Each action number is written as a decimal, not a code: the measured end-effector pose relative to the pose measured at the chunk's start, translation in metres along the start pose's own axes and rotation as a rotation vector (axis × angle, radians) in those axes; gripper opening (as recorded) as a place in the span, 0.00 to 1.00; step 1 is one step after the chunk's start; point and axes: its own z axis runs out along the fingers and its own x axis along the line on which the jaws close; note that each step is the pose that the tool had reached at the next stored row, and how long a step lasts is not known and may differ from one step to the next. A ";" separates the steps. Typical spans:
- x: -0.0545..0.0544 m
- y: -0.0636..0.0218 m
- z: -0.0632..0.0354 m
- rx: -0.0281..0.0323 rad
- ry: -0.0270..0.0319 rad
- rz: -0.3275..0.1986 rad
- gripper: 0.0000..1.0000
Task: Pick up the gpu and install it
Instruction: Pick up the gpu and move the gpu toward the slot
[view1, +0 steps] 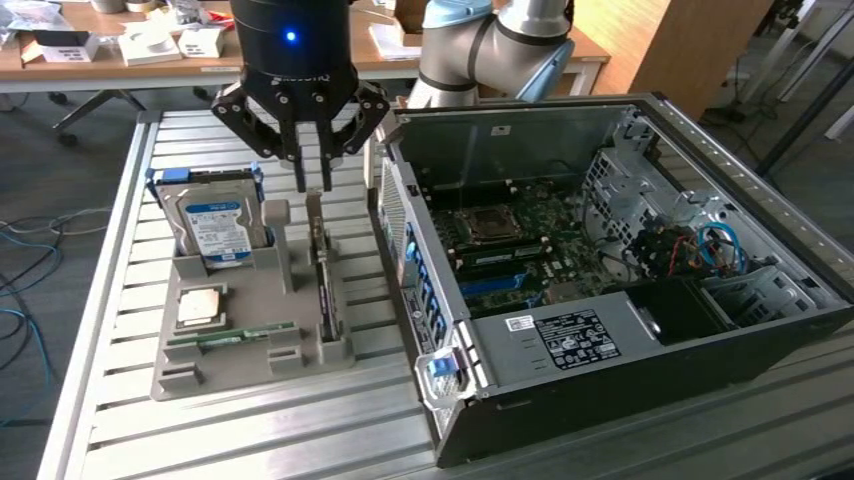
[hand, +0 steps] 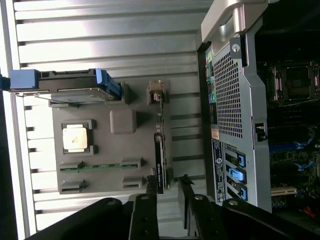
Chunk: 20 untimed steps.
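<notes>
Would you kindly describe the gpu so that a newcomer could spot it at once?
Beside the open computer case sits a grey holder. In its slot nearest the case, the gpu stands on edge. It is a thin dark card, unlike the boxy hard drive and the green memory stick.

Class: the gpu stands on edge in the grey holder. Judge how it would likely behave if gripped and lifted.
The gpu is a thin flat board, so probably stiff and light. Standing on edge in the grey holder, it would likely tip without that support. As a bare circuit card it is probably fragile.
</notes>
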 end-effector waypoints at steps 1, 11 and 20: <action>0.000 0.0000 0.0000 0.0000 0.0000 0.000 0.29; 0.000 0.0000 0.0000 0.0000 0.0001 0.000 0.47; 0.000 -0.0005 0.0105 -0.0001 0.0000 0.000 0.47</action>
